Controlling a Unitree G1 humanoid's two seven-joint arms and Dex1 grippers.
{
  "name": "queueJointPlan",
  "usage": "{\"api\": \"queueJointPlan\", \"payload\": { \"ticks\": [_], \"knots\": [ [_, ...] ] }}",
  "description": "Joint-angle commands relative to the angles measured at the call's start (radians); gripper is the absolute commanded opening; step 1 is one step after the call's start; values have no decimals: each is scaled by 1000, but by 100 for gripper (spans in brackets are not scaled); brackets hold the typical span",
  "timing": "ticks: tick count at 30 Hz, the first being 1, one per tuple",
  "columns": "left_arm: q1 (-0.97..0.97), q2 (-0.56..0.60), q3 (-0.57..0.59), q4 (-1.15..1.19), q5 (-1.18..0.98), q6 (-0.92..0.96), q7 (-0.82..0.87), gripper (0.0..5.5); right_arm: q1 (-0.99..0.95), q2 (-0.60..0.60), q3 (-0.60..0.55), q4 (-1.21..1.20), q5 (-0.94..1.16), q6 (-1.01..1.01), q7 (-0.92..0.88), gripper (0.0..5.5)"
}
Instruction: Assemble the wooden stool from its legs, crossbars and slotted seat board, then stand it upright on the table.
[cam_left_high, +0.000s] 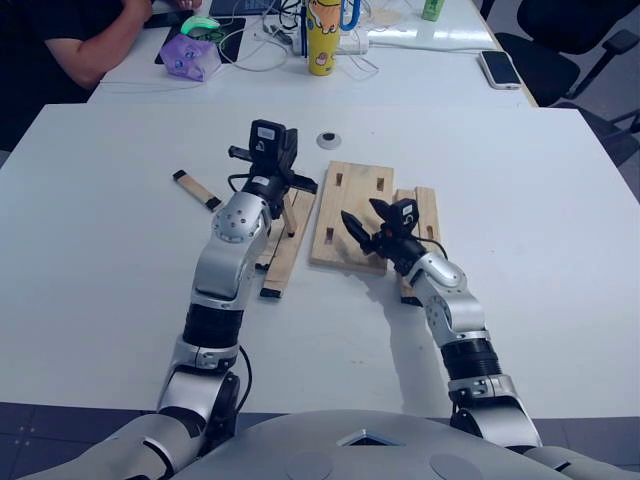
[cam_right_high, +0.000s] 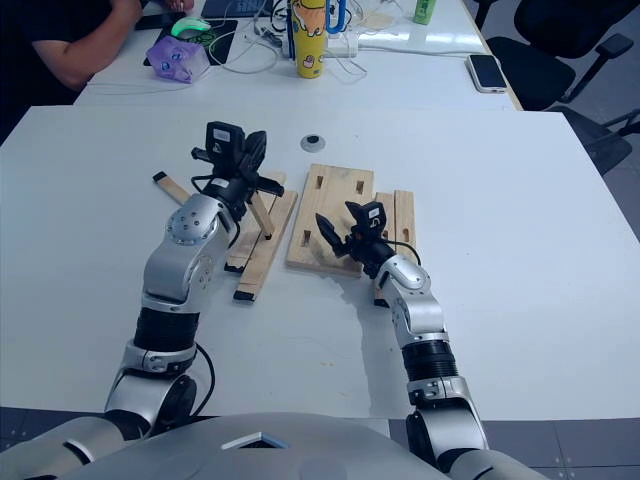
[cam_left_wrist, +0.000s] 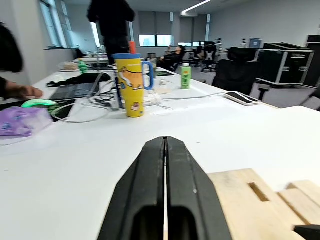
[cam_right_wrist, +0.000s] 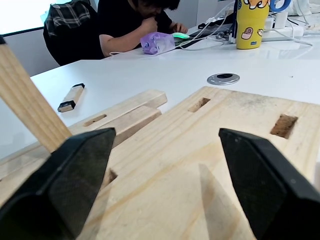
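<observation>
Right fingers (cam_right_high: 330, 232) apart above seat board (cam_right_high: 338, 190)

Nothing legible from where I sit

The yellow cup (cam_left_wrist: 130, 85) has a cartoon figure printed on it, but I can't make out any letters. The label on the green bottle (cam_left_wrist: 185, 78) behind it is too small and blurry to read. No numbers or signs I can pick out on the table either.
</observation>
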Motion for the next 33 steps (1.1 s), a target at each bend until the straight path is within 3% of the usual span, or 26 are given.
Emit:
{"api": "queueJointPlan", "payload": {
  "ticks": [1,6,11,18,27,33],
  "knots": [
    [-1,-26,24,-59,-17,-63,4,4,-8,0,-3,7,-6,-9,2,383],
    [0,-25,63,-178,-41,-53,13,71,-13,-1,-11,-1,-3,-6,-6,383],
    [141,-3,124,-382,-49,27,42,149,-7,5,-56,-40,36,17,-31,383],
    [410,17,38,-573,-156,262,-14,245,-14,5,-124,-89,73,59,-96,383],
    [525,-33,4,-600,-258,508,26,375,-84,-15,-244,2,118,105,-173,383],
    [473,-93,9,-537,-292,611,60,400,-86,-13,-231,22,99,125,-184,383]
  ]
}}
